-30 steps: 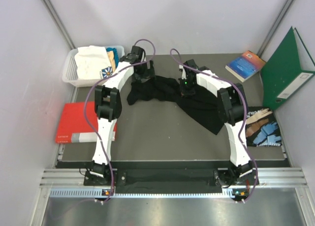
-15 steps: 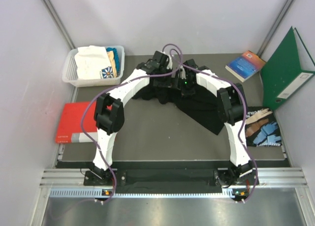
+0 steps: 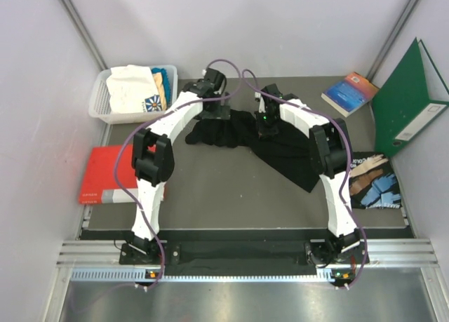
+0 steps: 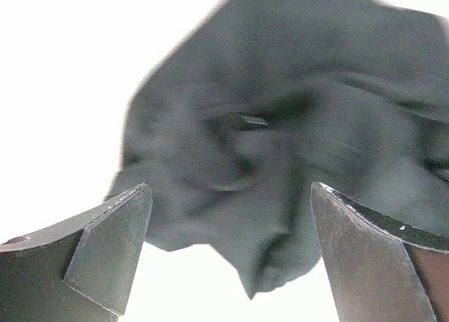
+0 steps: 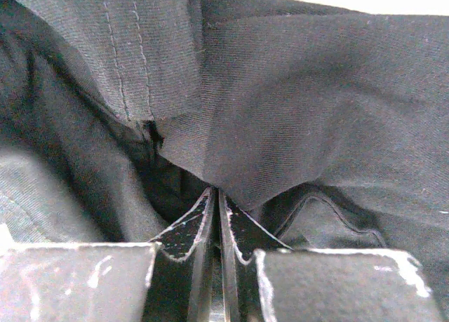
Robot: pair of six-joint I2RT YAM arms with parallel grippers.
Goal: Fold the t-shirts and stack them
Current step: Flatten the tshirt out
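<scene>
The large black t-shirt [image 3: 284, 153] lies crumpled across the far middle of the table, its left end bunched [image 3: 210, 132]. My left gripper [image 3: 216, 111] hovers over that bunched end. In the left wrist view the gripper [image 4: 231, 196] is open, and the black cloth [image 4: 280, 168] lies below the fingers, apart from them. My right gripper [image 3: 265, 129] is shut on a fold of the black shirt. The right wrist view shows the gripper [image 5: 215, 190] pinching the fabric [image 5: 295, 104]. White and cream shirts [image 3: 130, 87] and a teal one [image 3: 163, 76] sit in a basket.
The white basket [image 3: 98, 104] stands at the far left. A red book [image 3: 105, 175] lies at the left edge, a blue book [image 3: 349, 92] at the far right. A green folder [image 3: 407, 104] leans on the right wall, with a dark magazine [image 3: 372, 182] below it.
My left gripper swung right toward the right gripper, dragging the shirt's left end inward, then moved back left and now hangs open over the bunched cloth. The right gripper has stayed put.
</scene>
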